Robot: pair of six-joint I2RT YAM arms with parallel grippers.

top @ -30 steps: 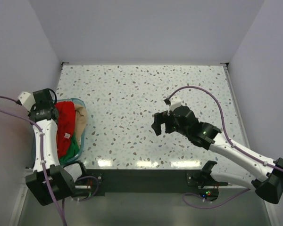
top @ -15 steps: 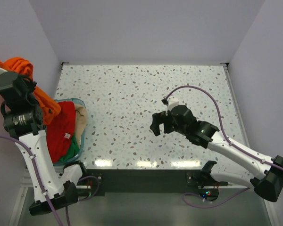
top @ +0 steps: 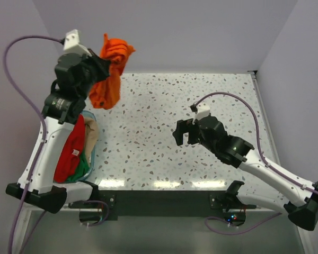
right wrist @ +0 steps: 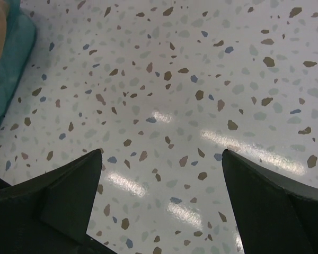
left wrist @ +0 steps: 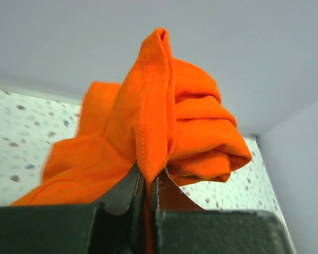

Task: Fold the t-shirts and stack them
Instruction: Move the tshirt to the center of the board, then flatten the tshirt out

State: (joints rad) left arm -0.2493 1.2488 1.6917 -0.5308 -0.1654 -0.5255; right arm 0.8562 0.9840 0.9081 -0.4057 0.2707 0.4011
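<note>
The left arm has swung from the translucent teal plastic tub [top: 93,148] at the frame's left edge to the upper left, hauling the bright orange cloth t-shirt [top: 110,79] clear of the red cloth t-shirt [top: 69,151] left inside. The left gripper [left wrist: 148,178] pinches one fold, so the orange shirt dangles bunched above the table, not yet laid out for folding. The right gripper [top: 186,133] hovers centre-right, fingers apart and empty.

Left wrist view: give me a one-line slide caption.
Left pincer shut on a bunched orange t-shirt, speckled table behind.
</note>
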